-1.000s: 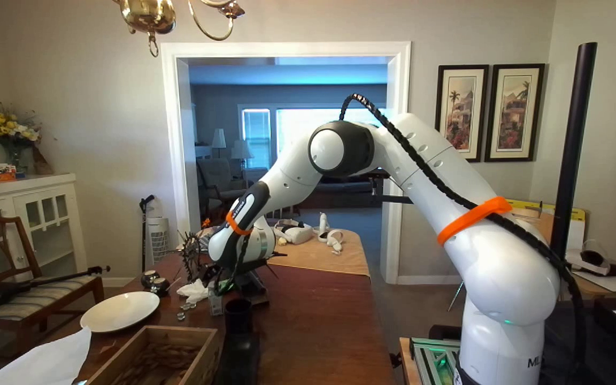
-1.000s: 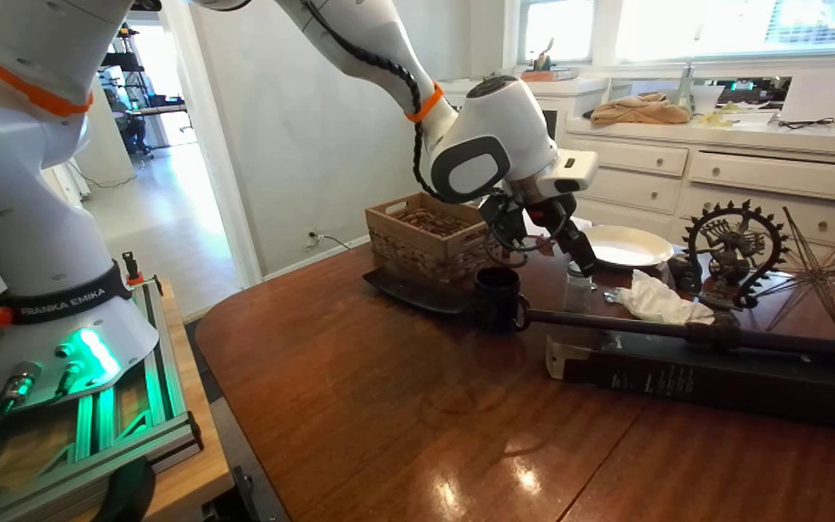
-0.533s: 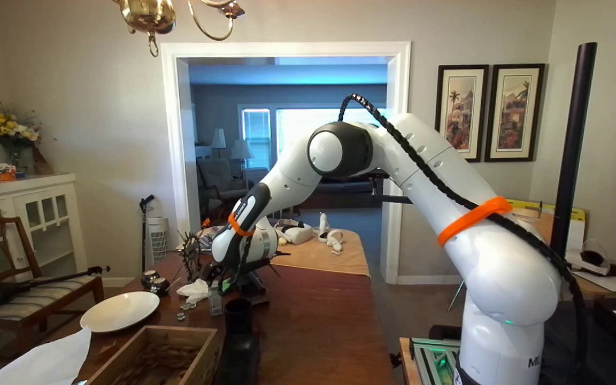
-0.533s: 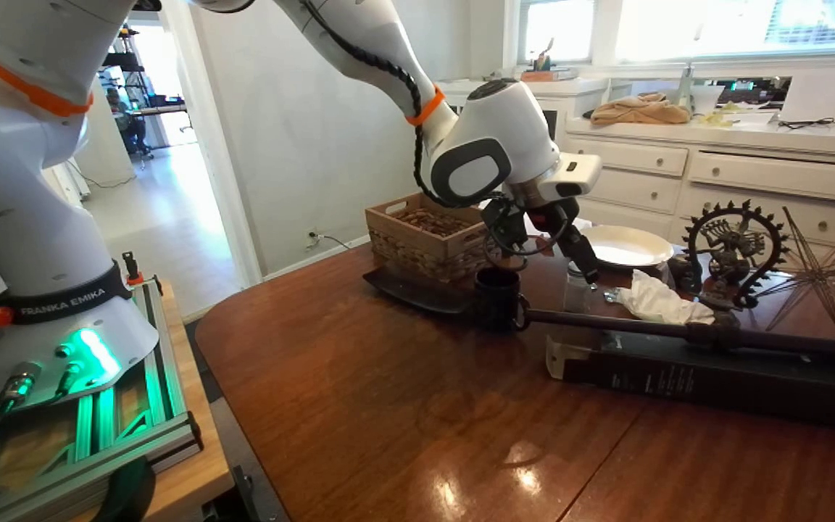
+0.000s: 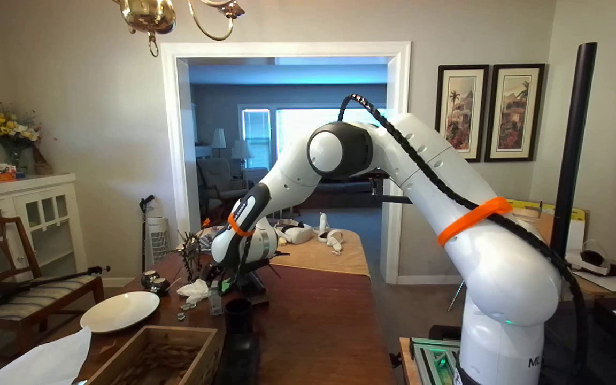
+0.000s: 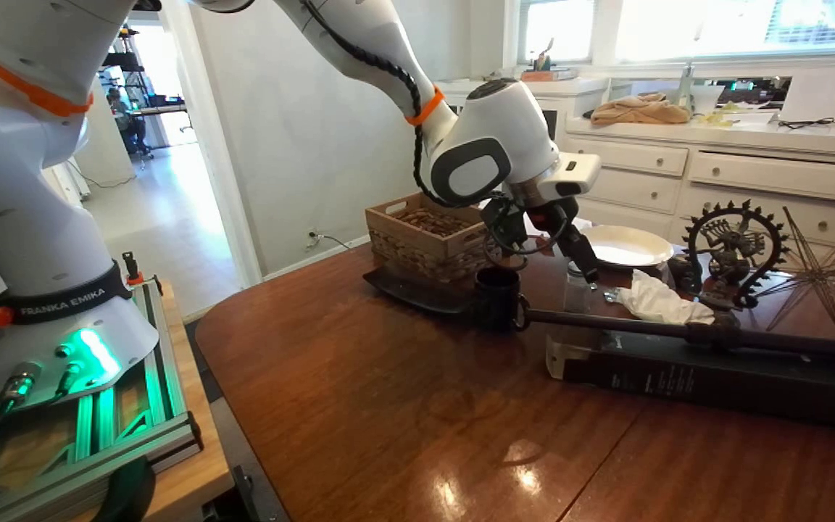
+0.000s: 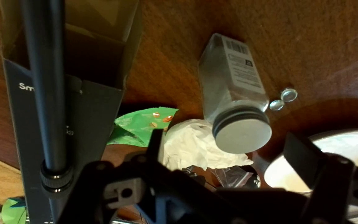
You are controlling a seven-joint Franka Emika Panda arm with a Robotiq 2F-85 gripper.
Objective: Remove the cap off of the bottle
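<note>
The bottle (image 7: 225, 74) is clear and square-sided with a printed label. It stands upright on the table and also shows in both exterior views (image 5: 215, 303) (image 6: 575, 296). The round grey cap (image 7: 243, 136) sits on the bottle's top in the wrist view. My gripper (image 7: 224, 140) is open, with one finger to each side of the cap in that view and gaps on both sides. In an exterior view the gripper (image 6: 584, 264) is just above and beside the bottle's top, and a dark finger partly hides the cap. I cannot tell its exact height over the cap.
A black box (image 6: 707, 380) with a dark pole (image 6: 613, 322) lies beside the bottle. A black mug (image 6: 497, 299) and a basket (image 6: 425, 243) stand near. Crumpled white paper (image 7: 191, 144), glass pebbles (image 7: 289, 95), a green packet (image 7: 144, 126) and a white plate (image 5: 121, 312) lie around.
Over the first half second my gripper shifted slightly to the right in both exterior views, showing more of the bottle. Since then nothing has visibly moved. The bottle and cap stay put.
</note>
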